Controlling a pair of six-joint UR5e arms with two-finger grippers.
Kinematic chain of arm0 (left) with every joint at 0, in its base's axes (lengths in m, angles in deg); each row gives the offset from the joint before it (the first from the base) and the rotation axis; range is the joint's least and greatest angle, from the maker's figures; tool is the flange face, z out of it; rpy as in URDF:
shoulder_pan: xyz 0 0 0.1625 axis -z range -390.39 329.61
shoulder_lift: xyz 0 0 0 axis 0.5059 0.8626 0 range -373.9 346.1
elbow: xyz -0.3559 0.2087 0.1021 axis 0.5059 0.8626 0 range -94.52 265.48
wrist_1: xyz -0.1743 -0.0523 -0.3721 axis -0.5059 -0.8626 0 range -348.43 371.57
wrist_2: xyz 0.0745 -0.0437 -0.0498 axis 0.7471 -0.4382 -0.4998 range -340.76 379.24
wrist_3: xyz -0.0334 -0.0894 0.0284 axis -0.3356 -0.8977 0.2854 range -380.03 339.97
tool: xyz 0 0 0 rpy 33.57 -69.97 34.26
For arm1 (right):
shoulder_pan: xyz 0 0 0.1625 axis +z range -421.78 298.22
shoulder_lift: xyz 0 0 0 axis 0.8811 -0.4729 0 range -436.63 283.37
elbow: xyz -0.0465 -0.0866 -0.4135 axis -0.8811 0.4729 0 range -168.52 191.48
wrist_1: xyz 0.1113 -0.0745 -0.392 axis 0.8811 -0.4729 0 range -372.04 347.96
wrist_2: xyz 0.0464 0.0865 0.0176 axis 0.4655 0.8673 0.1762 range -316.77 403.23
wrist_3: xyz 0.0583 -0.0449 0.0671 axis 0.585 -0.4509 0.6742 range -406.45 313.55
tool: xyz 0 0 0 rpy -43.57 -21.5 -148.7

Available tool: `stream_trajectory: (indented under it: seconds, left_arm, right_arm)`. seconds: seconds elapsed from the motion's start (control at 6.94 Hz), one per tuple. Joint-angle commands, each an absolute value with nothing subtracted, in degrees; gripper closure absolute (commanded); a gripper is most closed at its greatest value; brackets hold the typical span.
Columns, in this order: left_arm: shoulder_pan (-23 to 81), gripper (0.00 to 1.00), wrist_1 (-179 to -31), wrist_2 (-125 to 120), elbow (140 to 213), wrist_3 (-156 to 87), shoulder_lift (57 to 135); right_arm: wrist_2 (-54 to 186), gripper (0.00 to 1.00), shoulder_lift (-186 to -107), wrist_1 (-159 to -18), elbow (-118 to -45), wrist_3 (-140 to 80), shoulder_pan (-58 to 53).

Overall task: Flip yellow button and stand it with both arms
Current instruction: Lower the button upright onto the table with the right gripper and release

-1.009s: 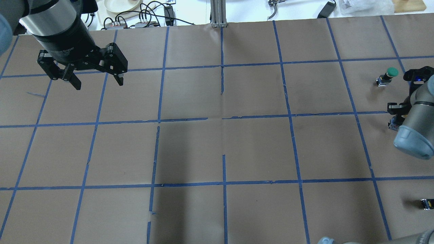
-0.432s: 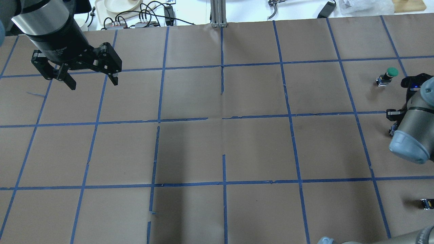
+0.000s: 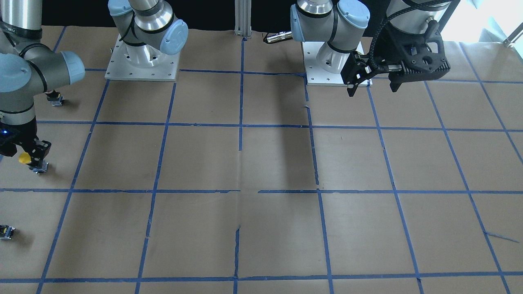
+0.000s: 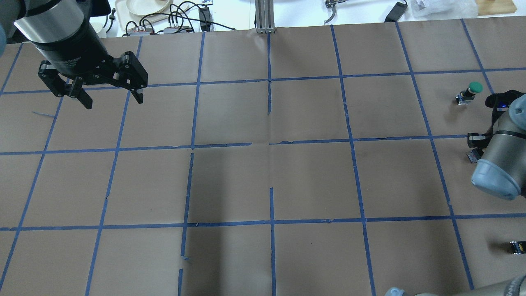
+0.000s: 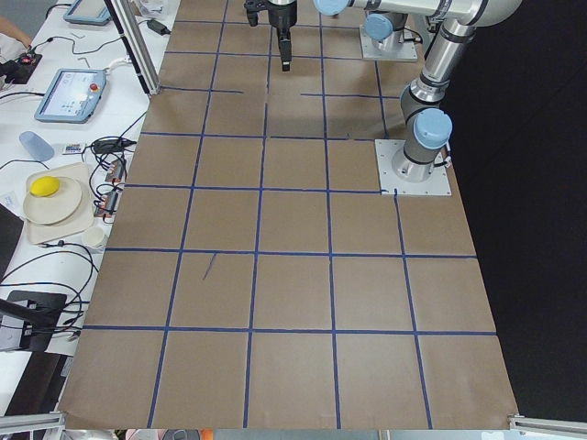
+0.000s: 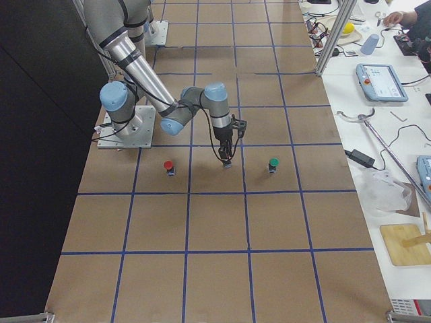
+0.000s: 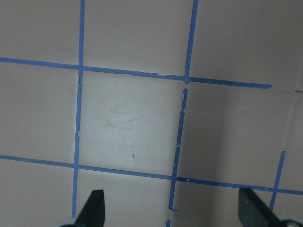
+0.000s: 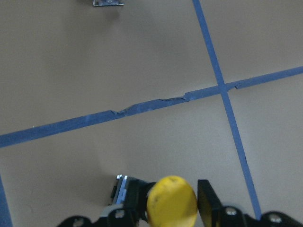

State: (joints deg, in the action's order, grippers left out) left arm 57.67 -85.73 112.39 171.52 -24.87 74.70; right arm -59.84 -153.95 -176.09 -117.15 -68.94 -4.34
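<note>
The yellow button (image 8: 171, 201) has a round yellow cap and a black-and-grey body. It sits between the fingers of my right gripper (image 8: 173, 208), which is opening around it just above the paper. In the front-facing view the yellow cap (image 3: 23, 158) shows at the far left under the right gripper (image 3: 28, 157). In the overhead view the right arm (image 4: 497, 164) hides most of it. My left gripper (image 4: 114, 101) is open and empty, high over the far left of the table, and also shows in the front-facing view (image 3: 372, 90) and the left wrist view (image 7: 170, 208).
A green-capped switch (image 4: 474, 88) stands just beyond the right gripper. A red-capped switch (image 6: 168, 166) stands on the near side, towards the robot. The table is brown paper with a blue tape grid (image 4: 271, 144). Cables and dishes (image 4: 164, 16) lie past the far edge.
My left gripper has drifted a little to the left and stays open. My right arm has shifted slightly to the left over the yellow button.
</note>
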Motion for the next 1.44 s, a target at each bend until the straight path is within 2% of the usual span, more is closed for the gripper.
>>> stream_trajectory:
  seconds: [0.0,0.29,0.86,1.3]
  left_arm:
    - [57.67,0.00,-85.73,112.40,171.52,-24.87,74.70]
    - [57.67,0.00,-85.73,112.40,171.52,-24.87,74.70]
    - [57.67,0.00,-85.73,112.40,171.52,-24.87,74.70]
    - [57.58,0.00,-85.73,112.40,171.52,-24.87,74.70]
  right_arm:
    - [-59.96,0.00,-155.01,-173.86,-116.85,-69.13,-3.95]
    - [-59.96,0.00,-159.39,-166.16,-115.36,-69.13,-2.90]
    - [-59.17,0.00,-167.49,-122.45,-96.40,-68.34,0.70]
    - [-59.08,0.00,-174.24,-103.53,-90.24,-59.83,12.98]
